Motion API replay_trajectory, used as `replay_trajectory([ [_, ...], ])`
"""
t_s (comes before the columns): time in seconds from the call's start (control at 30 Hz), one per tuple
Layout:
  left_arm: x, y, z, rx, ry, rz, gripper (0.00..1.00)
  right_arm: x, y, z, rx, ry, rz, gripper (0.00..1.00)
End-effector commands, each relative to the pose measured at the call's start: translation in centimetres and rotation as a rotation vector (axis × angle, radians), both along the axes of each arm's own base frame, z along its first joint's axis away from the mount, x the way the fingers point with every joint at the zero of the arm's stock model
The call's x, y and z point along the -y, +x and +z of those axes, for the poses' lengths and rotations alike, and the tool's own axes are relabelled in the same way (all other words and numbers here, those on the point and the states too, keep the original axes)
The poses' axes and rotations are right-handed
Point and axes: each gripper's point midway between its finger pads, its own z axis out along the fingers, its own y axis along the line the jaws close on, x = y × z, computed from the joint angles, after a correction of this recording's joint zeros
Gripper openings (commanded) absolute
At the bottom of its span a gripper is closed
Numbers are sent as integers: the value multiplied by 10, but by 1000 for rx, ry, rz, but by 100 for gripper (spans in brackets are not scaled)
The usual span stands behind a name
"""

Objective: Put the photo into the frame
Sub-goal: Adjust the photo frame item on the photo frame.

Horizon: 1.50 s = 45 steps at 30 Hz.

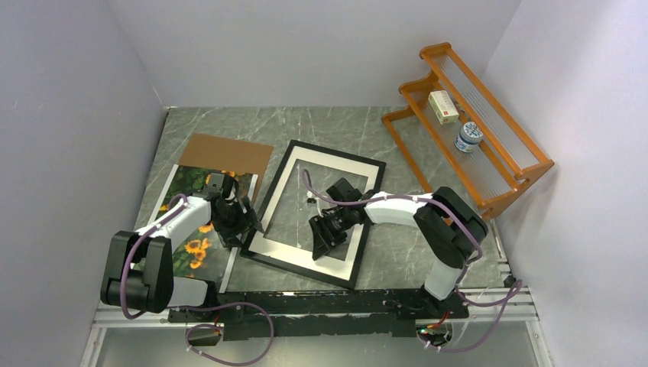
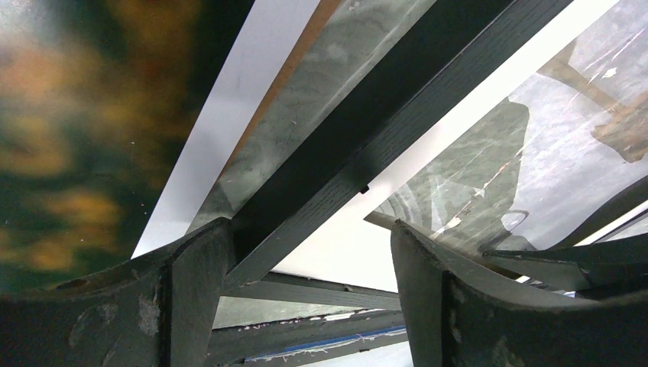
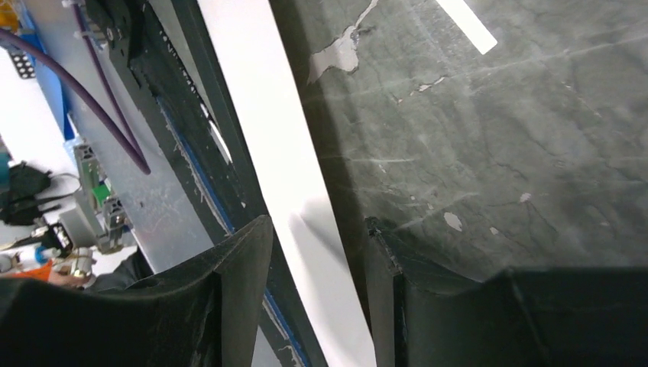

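Observation:
The black frame (image 1: 337,157), with its white mat, lies tilted in the middle of the table. The sunflower photo (image 1: 192,249) lies to its left, partly under my left arm. My left gripper (image 1: 243,222) hangs open at the frame's left rail. In the left wrist view that gripper (image 2: 309,229) straddles the black rail (image 2: 397,115) near a corner, with the blurred photo (image 2: 69,138) at the left. My right gripper (image 1: 322,241) is over the frame's near side. In its wrist view that gripper (image 3: 317,223) has its jaws apart over the white mat (image 3: 267,130).
A brown backing board (image 1: 226,153) lies behind the photo at the back left. An orange wooden rack (image 1: 489,164) stands at the back right, holding a small box (image 1: 443,107) and a blue-and-white jar (image 1: 468,138). Walls close in on three sides.

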Motion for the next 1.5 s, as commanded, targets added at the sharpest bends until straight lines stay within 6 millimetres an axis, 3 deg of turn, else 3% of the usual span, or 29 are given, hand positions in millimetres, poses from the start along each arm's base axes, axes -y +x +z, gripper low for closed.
replay_trajectory([
  [0.0, 3, 7, 6, 29, -15, -4, 81, -4, -10, 9, -46, 46, 79, 50],
  [0.2, 3, 7, 6, 30, -14, -3, 81, -9, -9, 17, -36, 82, 81, 46],
  [0.5, 3, 5, 6, 28, -11, -4, 81, -10, 0, 16, 32, 88, 61, 1],
  [0.53, 3, 5, 6, 28, -11, -4, 81, -9, 1, 15, 40, 84, 58, 0],
  [0.83, 2, 5, 7, 29, -7, -2, 81, -9, 16, 11, 108, 92, -18, 0],
  [1.13, 1, 5, 8, 29, -4, -1, 81, -9, 33, 35, 174, 189, -88, 0],
  [1.47, 1, 4, 7, 27, -2, 1, 81, -4, 40, 24, 219, 157, -112, 0],
])
